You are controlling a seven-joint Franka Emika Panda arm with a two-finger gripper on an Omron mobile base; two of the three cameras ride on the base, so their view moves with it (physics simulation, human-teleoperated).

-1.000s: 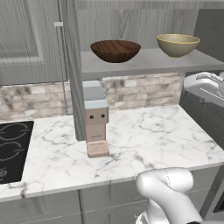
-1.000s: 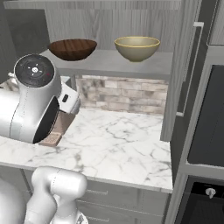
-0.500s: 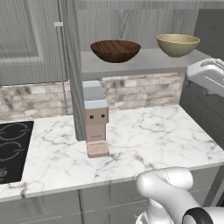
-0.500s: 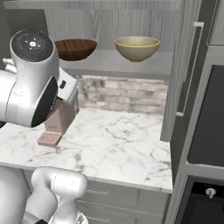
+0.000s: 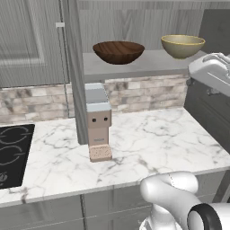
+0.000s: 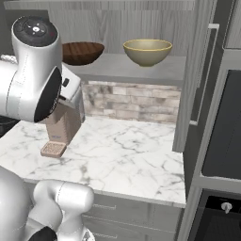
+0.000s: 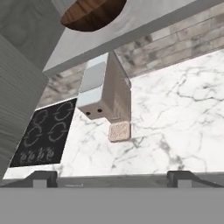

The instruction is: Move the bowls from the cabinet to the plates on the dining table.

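Bowls, brown (image 5: pixel 118 51) and olive (image 5: pixel 183 46), sit well apart near the cabinet (image 5: pixel 148 63) shelf's front edge; we see a coffee machine on the counter (image 5: pixel 148 143) below. Our gripper (image 7: pixel 112 177) is spread wide, holding nothing.

Above the hand, the dark bowl (image 5: pixel 118 51) showed matt wood grain on the cabinet's (image 5: pixel 134 67) smooth grey shelf, while ahead lay a polished veined marble counter (image 5: pixel 148 143) and rough brick backsplash (image 5: pixel 143 92).
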